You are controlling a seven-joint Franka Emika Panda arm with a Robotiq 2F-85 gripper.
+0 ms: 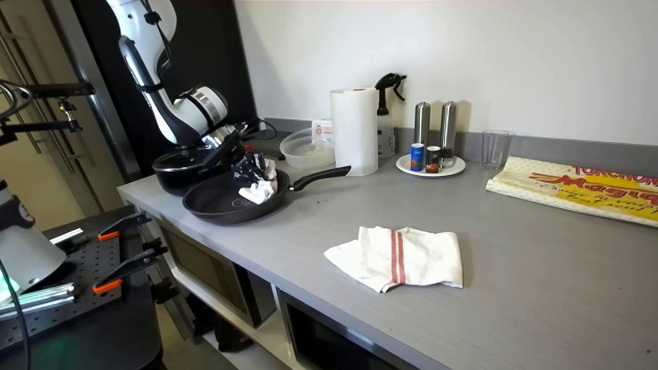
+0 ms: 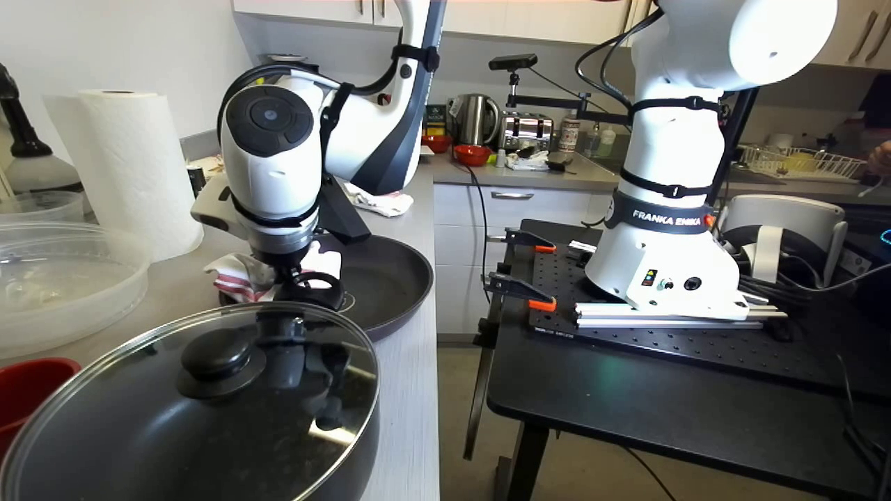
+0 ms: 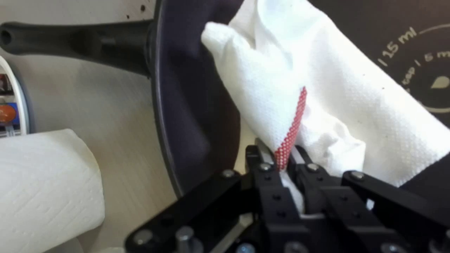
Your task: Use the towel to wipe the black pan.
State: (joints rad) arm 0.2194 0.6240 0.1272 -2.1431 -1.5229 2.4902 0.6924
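Have the white towel (image 3: pixel 337 80) bunched inside the black pan (image 1: pixel 216 200), lying across part of its floor beside pale printed measuring marks in the wrist view. Caught by the red-striped part in the gripper (image 3: pixel 281 160), with fingers close together on the fabric, angled down into the pan. Cannot tell how hard pressed against the pan floor. Above the pan, trace the white arm (image 1: pixel 187 115) down to the gripper. Find the handle (image 1: pixel 324 176) running right in an exterior view, ending close to an upright paper towel roll (image 1: pixel 354 133) farther back. Just left of and beyond the pan, see a dark pot (image 1: pixel 169 180) with a glass lid (image 2: pixel 202 424) on top; cannot tell touching from a narrow gap. Left of the roll, at the far side, note a clear plastic tub (image 1: pixel 303 162), and behind the roll a spray bottle (image 1: pixel 386 135) with a black trigger. Further right along the far side, come to a white plate (image 1: pixel 403 165) bearing two metal mills (image 1: pixel 422 123) and two small containers (image 1: pixel 417 156), then a clear glass (image 1: pixel 494 149). Nearer, well apart from the pan to the right, see a folded cloth (image 1: pixel 426 257) with two red stripes lying flat on the grey counter (image 1: pixel 288 241). At far right, see a yellow-and-white printed sheet (image 1: pixel 581 190) with red lettering.
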